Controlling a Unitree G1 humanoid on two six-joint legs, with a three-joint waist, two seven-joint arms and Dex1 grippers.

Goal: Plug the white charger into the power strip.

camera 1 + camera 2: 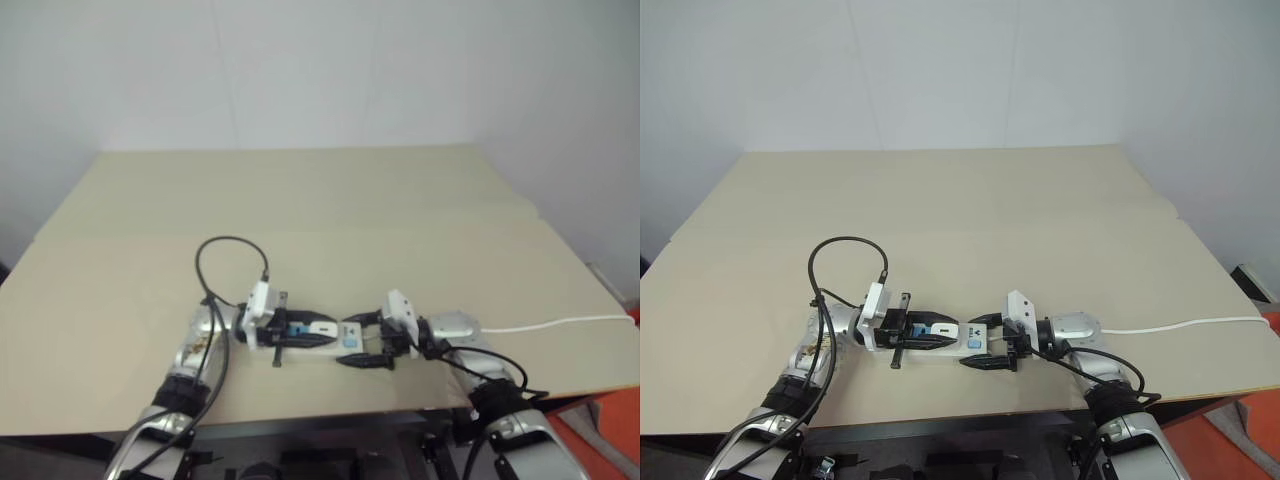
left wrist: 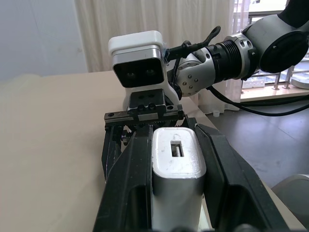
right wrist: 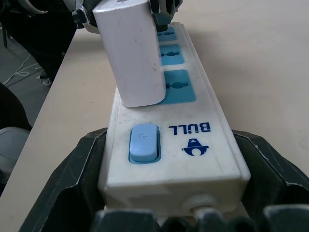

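While the right end effector braces the switch end of the power strip between its spread fingers on the desk, the left end effector is clamped tight on the white charger, which hangs tilted over the sockets, its lower end at the socket nearest the blue switch. Whether its prongs have entered cannot be told. To seat it well, I judge the charger should be squared to that socket face first, then pressed straight in, with the right arm holding the strip steady against the push so it neither slides nor tips.
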